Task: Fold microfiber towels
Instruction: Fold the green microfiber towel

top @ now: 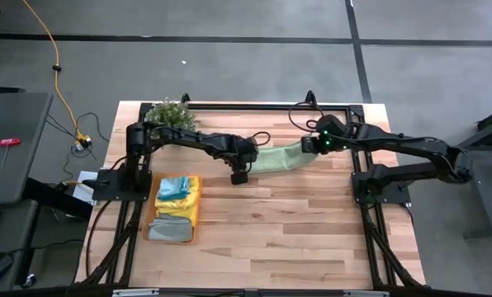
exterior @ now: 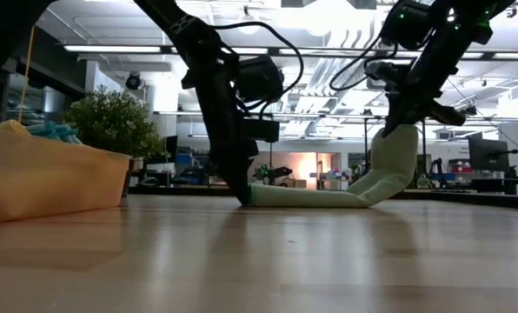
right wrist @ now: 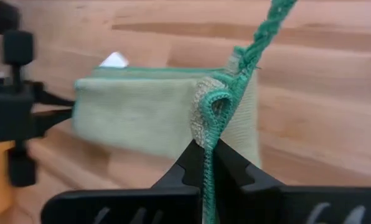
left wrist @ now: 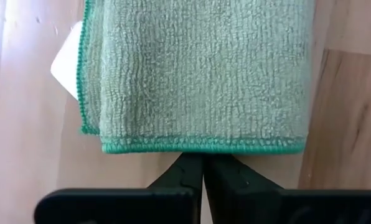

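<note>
Green towel (top: 281, 158) stretches between both clamped tools, left (top: 239, 176) and right (top: 319, 145).

Left gripper (top: 239, 176), fingers closed, sits low at table centre, arm extended toward 3 o'clock. Right gripper (top: 310, 145) (raised higher) is clamped tight, arm reaching toward 9 o'clock.

Overhead camera looked straight down, low camera sat level at tabletop, wrist cameras close, all shared the pale green towel (top: 281, 157).
</note>
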### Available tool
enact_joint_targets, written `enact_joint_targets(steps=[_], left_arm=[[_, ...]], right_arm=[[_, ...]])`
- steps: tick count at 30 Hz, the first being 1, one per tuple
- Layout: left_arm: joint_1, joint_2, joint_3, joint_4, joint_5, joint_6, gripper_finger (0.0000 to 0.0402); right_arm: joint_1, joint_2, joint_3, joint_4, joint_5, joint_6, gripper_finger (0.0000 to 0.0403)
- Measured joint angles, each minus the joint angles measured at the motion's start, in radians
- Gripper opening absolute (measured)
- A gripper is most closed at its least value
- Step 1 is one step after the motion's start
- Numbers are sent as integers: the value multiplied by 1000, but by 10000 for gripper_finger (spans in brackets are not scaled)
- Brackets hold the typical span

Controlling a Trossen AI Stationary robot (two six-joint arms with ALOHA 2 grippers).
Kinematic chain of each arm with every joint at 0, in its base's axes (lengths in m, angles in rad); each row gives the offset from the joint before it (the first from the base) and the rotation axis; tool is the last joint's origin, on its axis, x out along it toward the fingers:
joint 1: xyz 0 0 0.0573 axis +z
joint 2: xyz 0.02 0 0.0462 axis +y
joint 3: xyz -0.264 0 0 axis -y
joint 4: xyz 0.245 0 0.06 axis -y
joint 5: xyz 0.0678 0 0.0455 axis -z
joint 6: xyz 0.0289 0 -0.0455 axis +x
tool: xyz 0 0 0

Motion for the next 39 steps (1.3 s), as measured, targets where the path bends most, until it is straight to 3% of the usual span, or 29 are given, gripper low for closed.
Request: enact_joint_targets(steps=[5,12,24,39], left_arm=[[0,2,0,15,-5,0,1],[0,4,-1,36,-4,-1,0],[0,4,-1,38,-5,-26,0],[0,4,-1,41,-5,-26,0]], right_arm=[[57,41,0,98,-32,59,0],[137,183,0,377,-59,148,0],[176,431,0,790,-60,306,0],[233,590,0,1019,-93,374,8]])
